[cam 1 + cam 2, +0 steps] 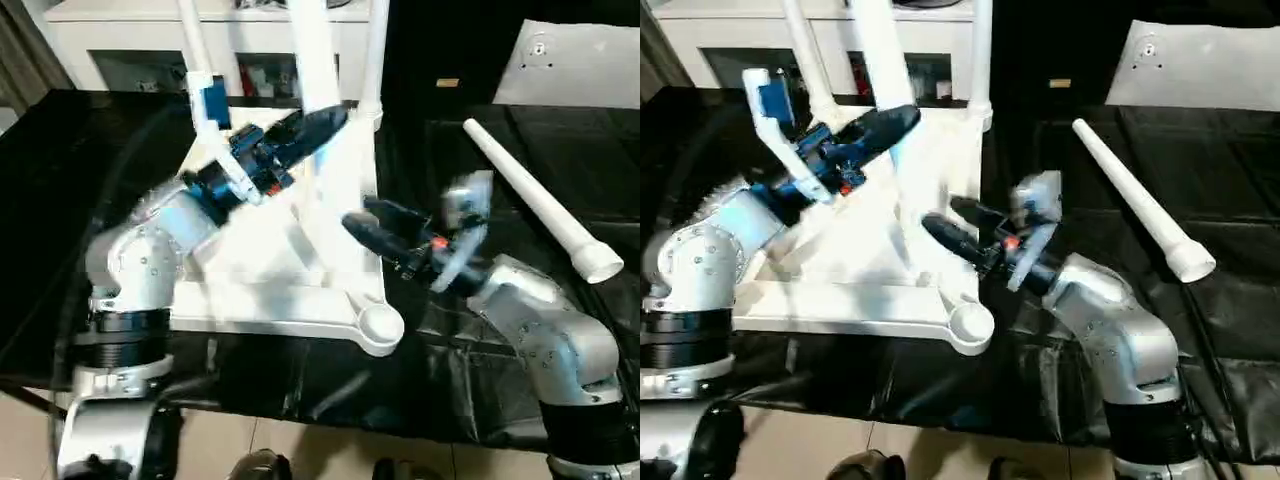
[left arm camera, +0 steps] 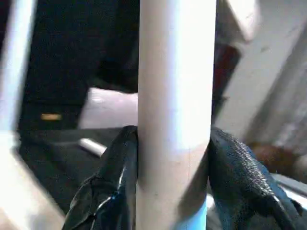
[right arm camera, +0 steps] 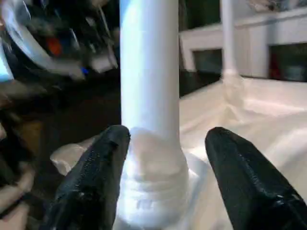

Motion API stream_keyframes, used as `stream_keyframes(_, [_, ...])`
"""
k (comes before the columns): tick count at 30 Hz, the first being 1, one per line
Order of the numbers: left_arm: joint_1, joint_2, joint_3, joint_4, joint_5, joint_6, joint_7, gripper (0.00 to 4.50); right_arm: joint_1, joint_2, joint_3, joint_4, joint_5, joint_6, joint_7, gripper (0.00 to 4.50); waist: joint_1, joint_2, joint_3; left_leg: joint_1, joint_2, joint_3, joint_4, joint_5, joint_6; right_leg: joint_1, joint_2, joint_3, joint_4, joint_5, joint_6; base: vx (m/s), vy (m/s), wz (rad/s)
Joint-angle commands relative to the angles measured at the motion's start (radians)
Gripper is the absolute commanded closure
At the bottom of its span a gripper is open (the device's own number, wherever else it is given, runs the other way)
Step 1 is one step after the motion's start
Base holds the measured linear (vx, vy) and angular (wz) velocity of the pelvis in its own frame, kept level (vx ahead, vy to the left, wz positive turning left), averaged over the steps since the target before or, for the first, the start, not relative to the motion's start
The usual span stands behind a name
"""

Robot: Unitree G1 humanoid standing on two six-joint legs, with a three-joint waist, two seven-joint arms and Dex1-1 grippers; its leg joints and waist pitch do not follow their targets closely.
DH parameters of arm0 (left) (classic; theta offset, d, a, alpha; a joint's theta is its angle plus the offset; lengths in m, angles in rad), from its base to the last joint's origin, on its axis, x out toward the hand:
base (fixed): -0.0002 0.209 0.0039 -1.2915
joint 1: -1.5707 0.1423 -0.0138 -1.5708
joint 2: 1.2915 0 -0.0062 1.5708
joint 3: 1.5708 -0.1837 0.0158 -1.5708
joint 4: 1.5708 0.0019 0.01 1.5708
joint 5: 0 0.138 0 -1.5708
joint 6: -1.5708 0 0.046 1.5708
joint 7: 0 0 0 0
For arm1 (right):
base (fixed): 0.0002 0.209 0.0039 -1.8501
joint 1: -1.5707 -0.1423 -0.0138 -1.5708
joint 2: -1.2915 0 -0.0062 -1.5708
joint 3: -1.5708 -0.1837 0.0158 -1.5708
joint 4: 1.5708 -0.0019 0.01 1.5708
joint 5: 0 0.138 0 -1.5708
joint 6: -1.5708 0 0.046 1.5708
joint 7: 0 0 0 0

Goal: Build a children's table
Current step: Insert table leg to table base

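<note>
The white tabletop [image 1: 262, 303] lies upside down on the black table. Thin legs stand at its far left [image 1: 192, 45] and far right [image 1: 376, 50] corners. A thicker-looking leg [image 1: 313, 55] rises nearer to me, and my left gripper [image 1: 325, 125] is shut on its shaft, both fingers pressed against it in the left wrist view. My right gripper [image 1: 360, 222] is low at that leg's base [image 3: 151, 158], which hangs free above the tabletop. It stands open, one finger [image 3: 98, 163] at the base and the other finger [image 3: 240, 167] apart from it. One more leg [image 1: 535, 195] lies loose at the right.
The near right corner socket [image 1: 380, 325] holds nothing. A white cabinet [image 1: 120, 30] with glass doors stands behind the table. A flat white board [image 1: 580, 65] rests at the back right. Black sheeting covers the table around the loose leg.
</note>
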Motion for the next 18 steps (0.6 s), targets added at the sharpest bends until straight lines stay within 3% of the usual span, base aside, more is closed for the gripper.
stream_keyframes(1, [-0.004, 0.005, -0.03, -0.047, 0.061, -0.031, 0.047, 2.68, -0.027, 0.009, 0.043, -0.002, -0.062, -0.021, -0.049, 1.31, -0.004, -0.007, -0.092, 0.015, 0.054, -0.025, -0.061, -0.108, 0.048, 0.062, -0.089, 0.057, -0.069, -0.305, -0.092, 0.0, 0.0, 0.0])
stream_keyframes(4, [0.016, -0.01, -0.091, -0.094, 0.151, -0.064, 0.114, 2.68, -0.047, 0.057, 0.074, 0.019, -0.11, -0.008, -0.134, 1.26, -0.006, -0.007, -0.092, 0.015, 0.058, -0.026, -0.061, -0.096, 0.052, 0.059, -0.089, 0.058, -0.065, -0.291, -0.107, 0.0, 0.0, 0.0])
stream_keyframes(7, [0.031, -0.062, -0.096, -0.115, 0.187, -0.07, 0.216, 2.68, -0.061, 0.108, 0.084, 0.041, -0.136, -0.018, -0.191, 1.26, -0.007, -0.004, -0.091, 0.014, 0.058, -0.023, -0.06, -0.111, 0.048, 0.058, -0.089, 0.06, -0.067, -0.299, -0.115, 0.0, 0.0, 0.0])
stream_keyframes(9, [0.04, -0.069, -0.124, -0.122, 0.244, -0.099, 0.254, 2.68, -0.065, 0.13, 0.089, 0.052, -0.157, -0.036, -0.221, 1.26, -0.008, -0.004, -0.091, 0.014, 0.057, -0.025, -0.061, -0.119, 0.049, 0.058, -0.088, 0.059, -0.07, -0.31, -0.1, 0.0, 0.0, 0.0])
stream_keyframes(10, [0.049, -0.084, -0.136, -0.128, 0.274, -0.114, 0.287, 2.68, -0.069, 0.151, 0.089, 0.064, -0.169, -0.044, -0.245, 1.26, -0.007, -0.01, -0.093, 0.015, 0.056, -0.025, -0.061, -0.117, 0.047, 0.059, -0.09, 0.06, -0.068, -0.313, -0.093, 0.0, 0.0, 0.0])
stream_keyframes(14, [0.067, -0.108, -0.154, -0.142, 0.32, -0.136, 0.343, 2.68, -0.078, 0.172, 0.101, 0.084, -0.196, -0.061, -0.274, 1.26, -0.007, -0.007, -0.094, 0.014, 0.057, -0.024, -0.06, -0.112, 0.045, 0.056, -0.089, 0.061, -0.069, -0.307, -0.09, 0.0, 0.0, 0.0])
stream_keyframes(17, [0.08, -0.12, -0.166, -0.159, 0.357, -0.137, 0.386, 2.68, -0.088, 0.2, 0.097, 0.104, -0.223, -0.068, -0.329, 1.63, -0.009, -0.008, -0.094, 0.013, 0.056, -0.024, -0.06, -0.11, 0.046, 0.056, -0.09, 0.061, -0.068, -0.302, -0.092, 0.0, 0.0, 0.0])
stream_keyframes(18, [0.092, -0.13, -0.182, -0.179, 0.383, -0.131, 0.414, 2.68, -0.102, 0.237, 0.082, 0.129, -0.23, -0.08, -0.373, 1.63, -0.01, -0.017, -0.097, 0.013, 0.057, -0.023, -0.06, -0.107, 0.046, 0.058, -0.089, 0.061, -0.067, -0.299, -0.091, 0.0, 0.0, 0.0])
